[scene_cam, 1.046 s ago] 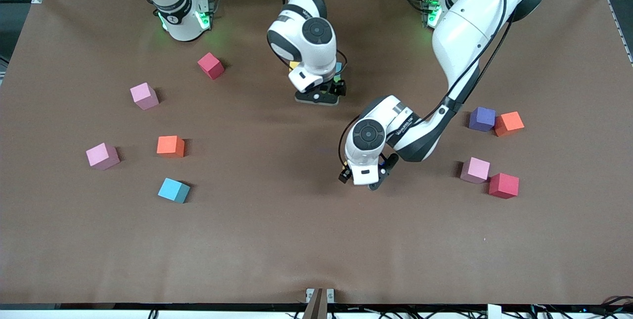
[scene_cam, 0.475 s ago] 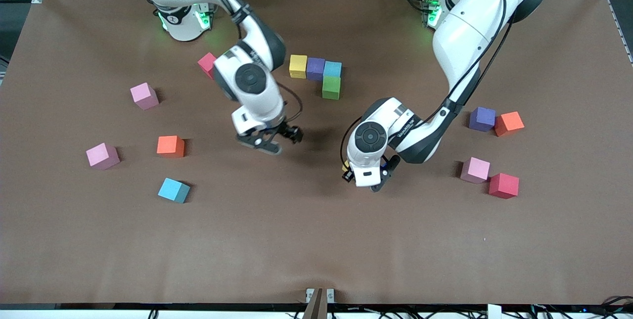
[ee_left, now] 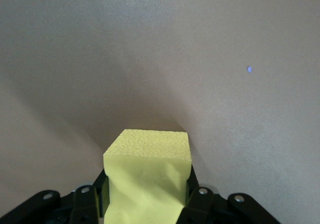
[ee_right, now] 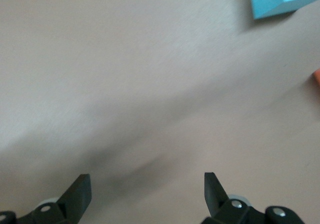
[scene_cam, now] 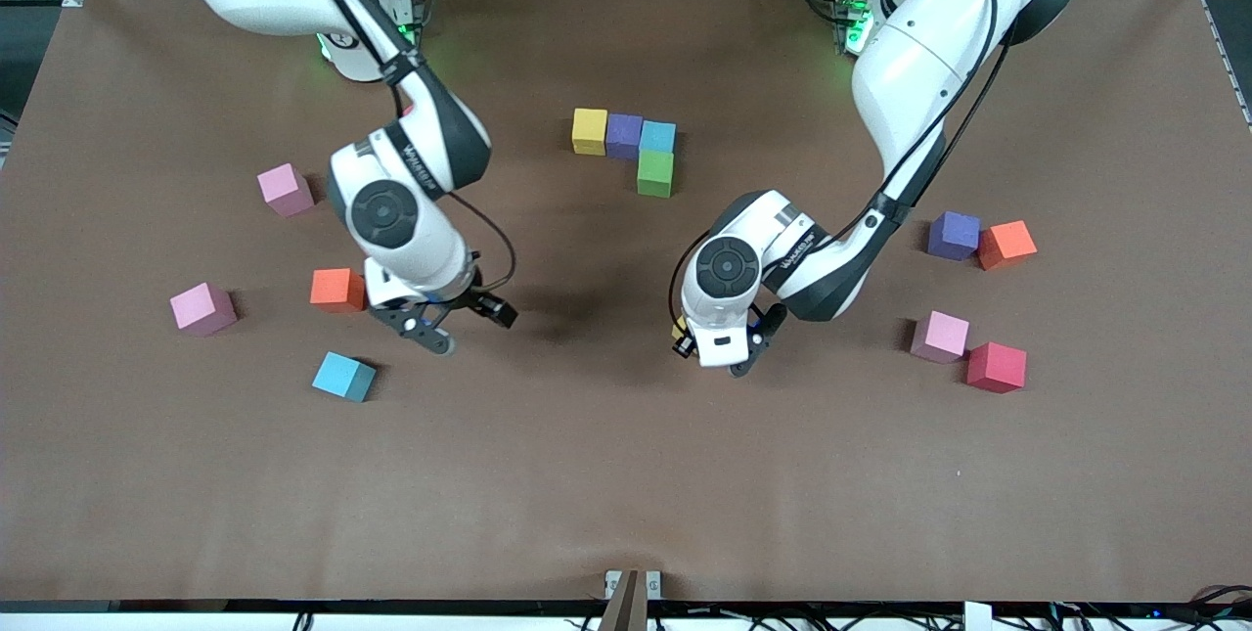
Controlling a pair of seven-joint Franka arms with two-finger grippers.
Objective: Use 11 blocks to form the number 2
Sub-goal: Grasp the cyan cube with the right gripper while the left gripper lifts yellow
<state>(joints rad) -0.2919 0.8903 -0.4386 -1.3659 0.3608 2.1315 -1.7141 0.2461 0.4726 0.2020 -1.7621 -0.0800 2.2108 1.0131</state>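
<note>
Yellow block (ee_left: 148, 176), nearly hidden from the front, shows pinched in the left gripper (ee_left: 148, 204); right gripper (ee_right: 145, 194) spread; thirteen blocks visible.

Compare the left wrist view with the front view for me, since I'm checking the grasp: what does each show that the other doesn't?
Only the left wrist view shows the yellow block squeezed between the left gripper fingers. Only the front view shows the started number 2, the loose blocks around it, and the open right gripper over bare table. Both show the left gripper low over the brown table.
</note>
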